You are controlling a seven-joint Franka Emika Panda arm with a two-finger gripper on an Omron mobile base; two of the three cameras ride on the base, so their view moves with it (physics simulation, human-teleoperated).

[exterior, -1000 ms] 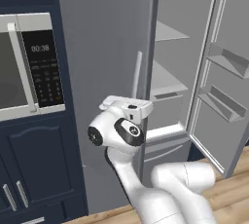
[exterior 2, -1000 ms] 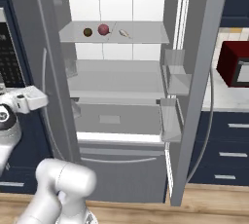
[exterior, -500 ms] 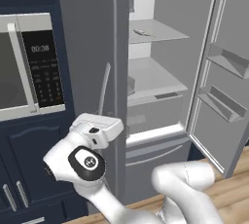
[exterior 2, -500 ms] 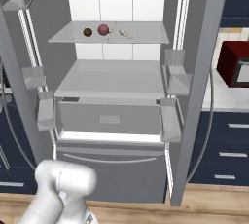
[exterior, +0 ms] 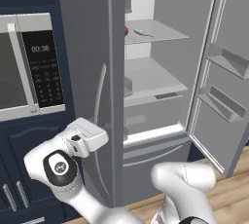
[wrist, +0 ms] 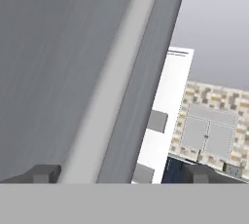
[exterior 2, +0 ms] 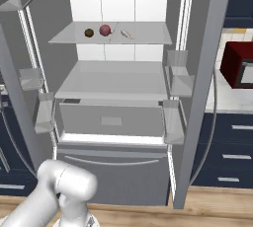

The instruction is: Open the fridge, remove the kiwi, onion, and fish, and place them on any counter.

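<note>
The fridge (exterior 2: pixel 113 90) stands with both doors swung wide. On its upper shelf lie the kiwi (exterior 2: pixel 89 33), the onion (exterior 2: pixel 105 29) and the fish (exterior 2: pixel 127 34) in a row; the left base view catches the onion (exterior: pixel 126 30) and the fish (exterior: pixel 141 32) past the left door's edge. My gripper (exterior: pixel 103 135) sits low at the left door's curved handle (exterior: pixel 101 106). In the hand view my gripper (wrist: pixel 121 174) is open, its fingertips (wrist: pixel 44 173) far apart with the handle (wrist: pixel 114 96) running between them, nothing clamped. A strip of counter (exterior 2: pixel 228 105) shows on the right.
A silver microwave (exterior: pixel 19 67) sits in navy cabinets left of the fridge. The right door (exterior: pixel 223 96) with its bins juts toward me. A red appliance (exterior 2: pixel 237 65) stands on the counter at the right. Wooden floor lies below.
The left fridge door has swung from partly open to wide open. My arm went left and down with it, and the gripper's fingers have spread off the handle.
</note>
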